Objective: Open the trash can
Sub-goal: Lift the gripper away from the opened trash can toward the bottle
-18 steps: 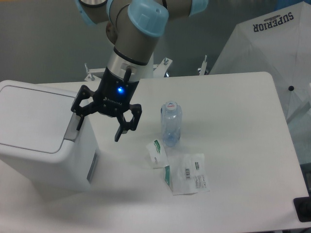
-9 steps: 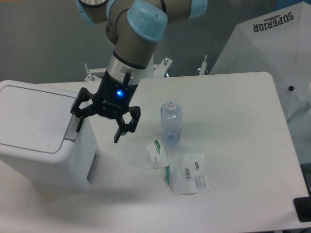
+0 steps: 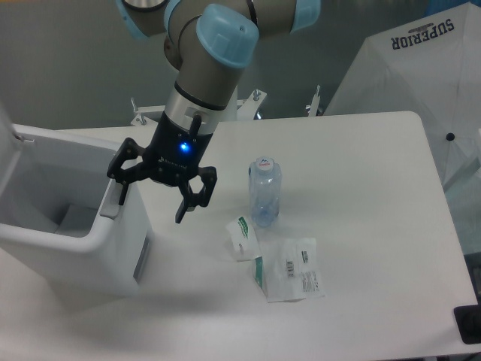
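1. White bench (image 3: pixel 361 226) carries the trash can (image 3: pixel 75 241) at its left end, lid up.
2. My hand (image 3: pixel 154 197), fingers spread and empty, presses the can's grey tab (image 3: pixel 113 201).
3. I'd lift off straight, avoiding the rim.

Bright, even overhead light; soft shadows, sharp focus.

At the left of the frame the trash can (image 3: pixel 71 244) stands open, its inside visible and its lid (image 3: pixel 6 147) swung up at the left edge. The gripper (image 3: pixel 153 199) hangs spread over its grey push tab (image 3: pixel 110 201), beside a plastic bottle (image 3: pixel 264 191) and paper packets (image 3: pixel 289 277) at centre
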Controlling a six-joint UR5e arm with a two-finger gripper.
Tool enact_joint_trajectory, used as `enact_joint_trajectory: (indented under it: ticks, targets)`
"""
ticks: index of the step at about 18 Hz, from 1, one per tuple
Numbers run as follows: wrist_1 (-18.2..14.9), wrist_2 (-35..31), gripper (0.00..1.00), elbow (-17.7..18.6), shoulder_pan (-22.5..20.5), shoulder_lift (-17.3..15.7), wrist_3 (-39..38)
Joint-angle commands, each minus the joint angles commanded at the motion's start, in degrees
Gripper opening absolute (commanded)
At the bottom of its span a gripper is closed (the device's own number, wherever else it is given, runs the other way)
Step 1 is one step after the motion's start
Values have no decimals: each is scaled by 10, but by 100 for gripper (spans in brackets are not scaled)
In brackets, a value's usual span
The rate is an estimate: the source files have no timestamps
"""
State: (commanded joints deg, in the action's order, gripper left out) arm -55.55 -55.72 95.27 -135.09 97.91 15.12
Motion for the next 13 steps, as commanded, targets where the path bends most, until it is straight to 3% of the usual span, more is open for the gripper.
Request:
enact_joint_trajectory:
  ticks: [6, 9, 13]
  targets:
    - [0, -1, 100, -31, -5, -2, 11]
    - [1, -3, 100, -46, -32, -1, 40]
    - [2, -4, 100, -40, -75, -3, 107]
